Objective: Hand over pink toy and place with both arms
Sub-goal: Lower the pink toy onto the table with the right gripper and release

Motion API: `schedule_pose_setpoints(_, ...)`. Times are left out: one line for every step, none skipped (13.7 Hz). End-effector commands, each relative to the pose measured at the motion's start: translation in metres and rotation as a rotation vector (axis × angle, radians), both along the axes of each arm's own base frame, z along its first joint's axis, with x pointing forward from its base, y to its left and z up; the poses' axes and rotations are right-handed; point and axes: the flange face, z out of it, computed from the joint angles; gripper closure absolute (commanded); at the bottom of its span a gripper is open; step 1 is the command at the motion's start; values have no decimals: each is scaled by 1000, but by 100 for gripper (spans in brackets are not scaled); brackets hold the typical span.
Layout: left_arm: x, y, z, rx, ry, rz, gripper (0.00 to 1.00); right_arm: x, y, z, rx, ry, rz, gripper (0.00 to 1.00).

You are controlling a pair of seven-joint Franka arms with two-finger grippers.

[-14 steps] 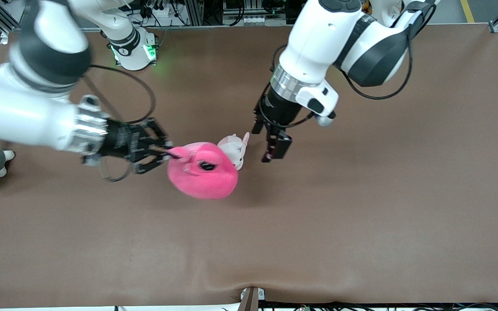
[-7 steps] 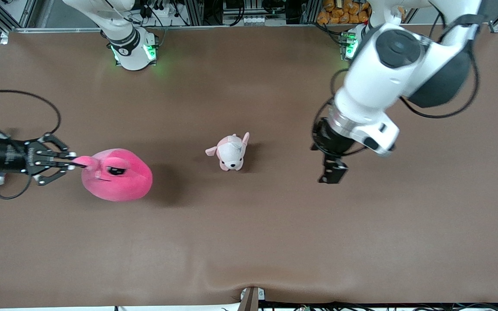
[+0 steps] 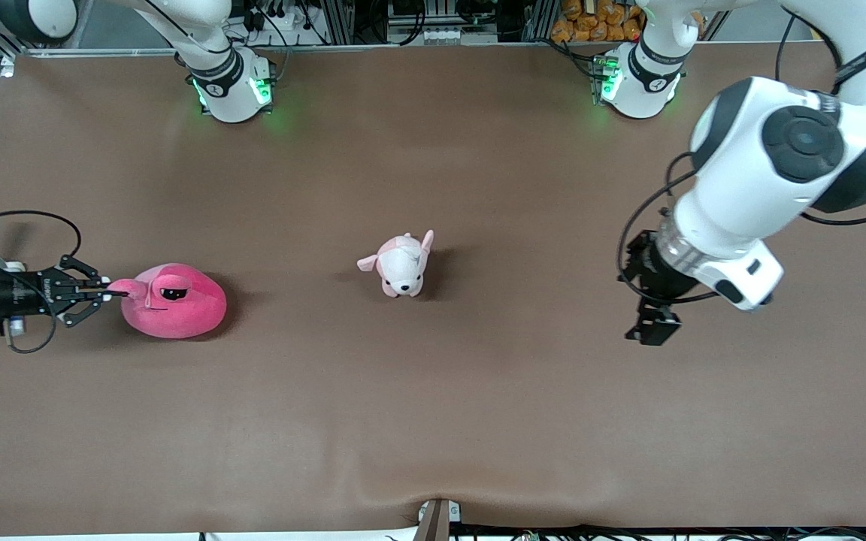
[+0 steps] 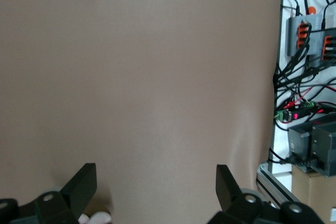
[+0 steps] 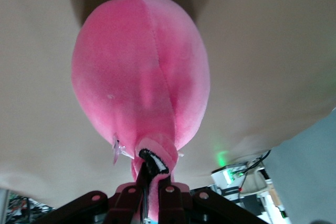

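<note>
At the right arm's end of the tabletop | I see the right claw pinching the pink toy by an ear, long axis along the table | left claw wide open, holding nothing.

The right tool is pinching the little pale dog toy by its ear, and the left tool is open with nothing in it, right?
Not quite. The right tool pinches the big pink toy by its ear, as the front view shows. The pale dog toy sits alone mid-table. The left tool is open and empty.
</note>
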Motion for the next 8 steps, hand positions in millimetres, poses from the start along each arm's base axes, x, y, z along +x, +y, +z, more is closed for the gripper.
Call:
schedule_pose_setpoints(-28,22,11,11,14,-73,0,-5,-3,-1,18,-46,61,86)
schedule_pose_setpoints(-36,25,14,8,13,-90,0,-4,-4,5,14,-62,74,4)
schedule_pose_setpoints(-42,29,15,14,15,-104,0,0,0,16,6,-76,85,0)
schedule_pose_setpoints(-48,34,14,23,18,-129,0,8,6,38,-24,-104,119,0)
schedule_pose_setpoints(-53,34,14,29,20,-169,0,14,14,62,-59,-119,179,0)
schedule_pose_setpoints(-55,41,15,35,19,-195,0,25,33,97,-67,-152,244,0)
schedule_pose_setpoints(-57,48,14,39,20,-204,0,33,50,134,-75,-196,296,0)
schedule_pose_setpoints(-58,51,15,38,21,-228,0,41,74,170,-90,-249,350,0)
